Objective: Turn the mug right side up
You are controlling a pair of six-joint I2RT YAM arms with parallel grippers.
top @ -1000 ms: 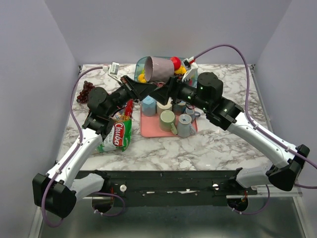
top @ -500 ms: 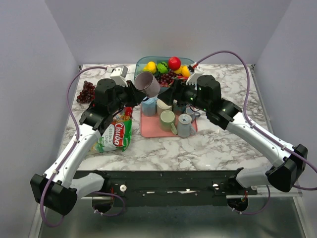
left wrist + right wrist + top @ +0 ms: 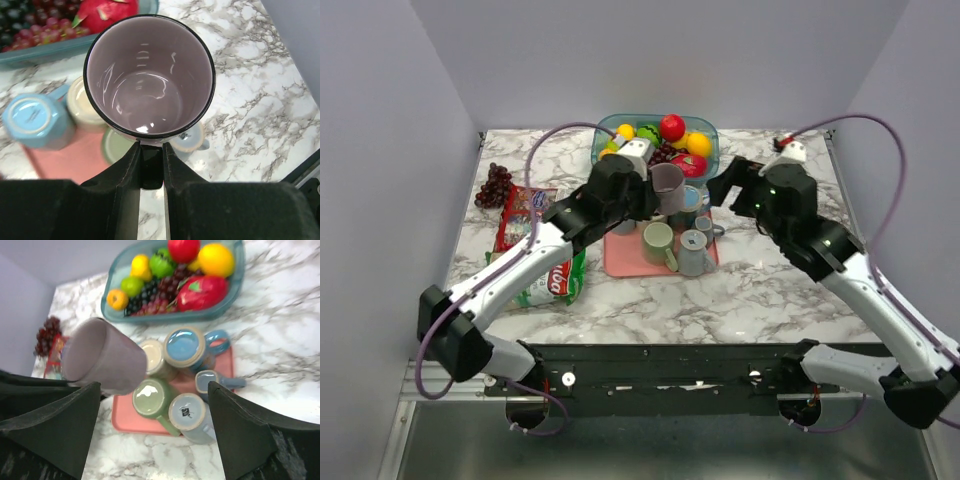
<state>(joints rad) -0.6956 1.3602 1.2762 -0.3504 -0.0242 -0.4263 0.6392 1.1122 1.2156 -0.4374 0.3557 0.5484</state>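
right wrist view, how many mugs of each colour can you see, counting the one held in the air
purple mug: 1
cream mug: 1
green mug: 1
blue or grey-blue: 3, namely the large blue mug, the small blue mug and the grey-blue mug
total: 6

1. Left arm (image 3: 510, 272): white moulded link shells, black joint housings.
2. Right arm (image 3: 880, 300): same white-and-black build.
3. Cables (image 3: 895, 150): purple, one per arm, each ending in a white plug cap (image 3: 793, 152) at the wrist.
4. Left gripper (image 3: 151, 147): matte black, flat-sided fingers (image 3: 122, 190).
5. Right gripper (image 3: 154, 390): matte black, wedge-shaped fingers (image 3: 50, 430).
6. Base rail (image 3: 650, 362): black bar with small pale round fittings.
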